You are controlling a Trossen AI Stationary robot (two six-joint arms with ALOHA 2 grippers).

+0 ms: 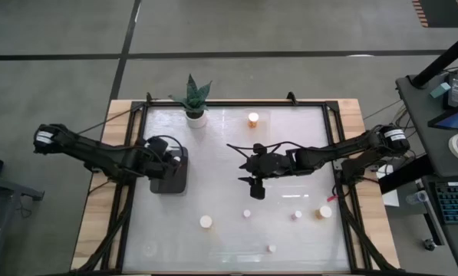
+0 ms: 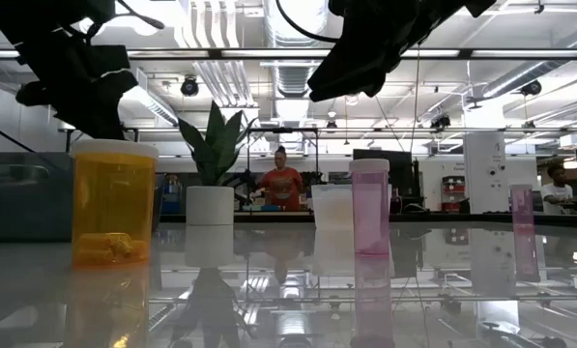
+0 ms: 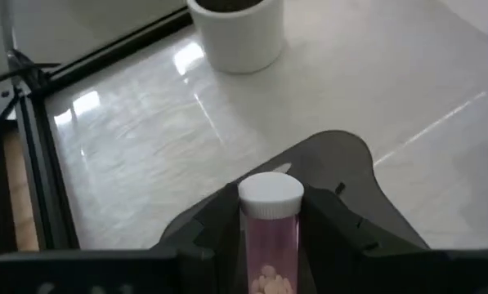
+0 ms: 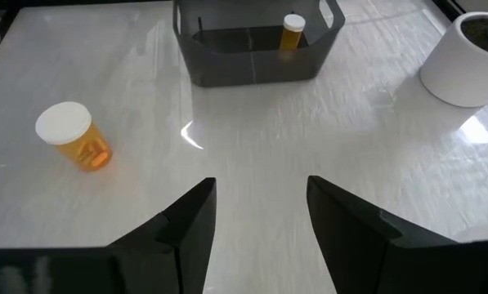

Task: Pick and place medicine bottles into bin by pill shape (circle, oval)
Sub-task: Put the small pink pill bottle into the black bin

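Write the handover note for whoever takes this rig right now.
Left gripper: shut on a pink bottle, over the dark bin at table left.
Right gripper: open, empty, mid-table.
Done: one orange bottle stands in the dark bin.
Left: orange bottles far centre and near right, plus four more white-capped bottles, e.g., across the near half. The white plant pot is not part of the job.

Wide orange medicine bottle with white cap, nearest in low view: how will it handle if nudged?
The wide orange medicine bottle with white cap looks squat, so probably hard to tip. On the glossy white tabletop it would likely slide. Few pills show, so probably light.
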